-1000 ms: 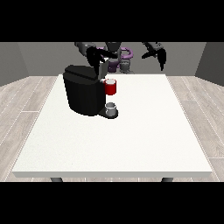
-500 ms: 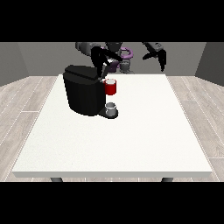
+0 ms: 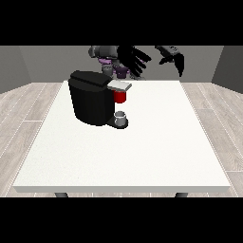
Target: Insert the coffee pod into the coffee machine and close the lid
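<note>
Two black hands hover behind the black box-shaped coffee machine (image 3: pixel 92 97). Nearer it, the hand at the view's left (image 3: pixel 134 59) spreads its fingers above the machine's grey lid (image 3: pixel 119 86); the hand at the view's right (image 3: pixel 176 59) hangs farther off, its finger state unclear.

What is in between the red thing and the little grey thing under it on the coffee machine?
Nothing. In the front view, the gap between the red thing at the machine and the grey thing on the coffee machine's base is bare.

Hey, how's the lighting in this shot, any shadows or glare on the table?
Front view: even, soft light on the white table, no glare. No shadow shows beside the black coffee machine. The dark hand at the view's left and hand at the view's right stand out against the grey backdrop.
</note>
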Controlling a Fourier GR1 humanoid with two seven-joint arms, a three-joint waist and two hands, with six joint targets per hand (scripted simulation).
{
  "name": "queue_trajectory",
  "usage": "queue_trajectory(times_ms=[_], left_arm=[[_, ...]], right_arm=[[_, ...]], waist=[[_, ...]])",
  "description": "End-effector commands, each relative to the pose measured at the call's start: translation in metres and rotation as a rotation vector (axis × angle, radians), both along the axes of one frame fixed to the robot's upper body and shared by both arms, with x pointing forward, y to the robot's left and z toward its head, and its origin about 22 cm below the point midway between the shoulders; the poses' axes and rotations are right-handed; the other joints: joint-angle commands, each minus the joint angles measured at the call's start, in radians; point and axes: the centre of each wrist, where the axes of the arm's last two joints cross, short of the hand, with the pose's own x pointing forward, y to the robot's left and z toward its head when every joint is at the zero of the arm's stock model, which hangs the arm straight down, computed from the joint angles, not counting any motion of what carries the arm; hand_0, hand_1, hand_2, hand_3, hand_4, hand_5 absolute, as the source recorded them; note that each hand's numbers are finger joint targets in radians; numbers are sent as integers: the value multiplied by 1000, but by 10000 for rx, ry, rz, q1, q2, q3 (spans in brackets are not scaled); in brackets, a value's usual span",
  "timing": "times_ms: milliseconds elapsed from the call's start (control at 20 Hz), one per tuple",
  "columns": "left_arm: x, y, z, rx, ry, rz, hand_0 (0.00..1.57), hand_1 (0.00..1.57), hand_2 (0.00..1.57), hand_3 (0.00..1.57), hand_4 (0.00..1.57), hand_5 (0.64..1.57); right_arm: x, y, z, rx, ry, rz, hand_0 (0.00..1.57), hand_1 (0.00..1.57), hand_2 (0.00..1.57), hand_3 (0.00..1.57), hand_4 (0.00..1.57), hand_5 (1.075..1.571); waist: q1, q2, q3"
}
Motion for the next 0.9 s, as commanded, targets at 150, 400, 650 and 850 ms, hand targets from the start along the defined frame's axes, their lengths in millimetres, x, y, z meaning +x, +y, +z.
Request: queue_trajectory(times_ms=[150,400,650,850], left_arm=[[6,-11,22,-69,-532,-405,0,0,0,0,365,1571],[11,9,28,-269,-1180,-468,0,0,0,0,362,1571],[11,12,32,-255,-1092,-403,0,0,0,0,203,1571],[11,5,29,-234,-657,-420,0,0,0,0,297,1571]], right_arm=[[3,37,48,-993,-2149,1225,0,0,0,0,0,1571],[10,48,62,-853,-2568,1591,0,0,0,0,0,1571],[18,70,39,-309,-2573,1870,0,0,0,0,0,1571],[25,66,62,-493,-2485,2117,0,0,0,0,98,1571]], waist=[[872,587,-184],[814,1248,-186],[884,1478,-183],[718,1354,-184]])
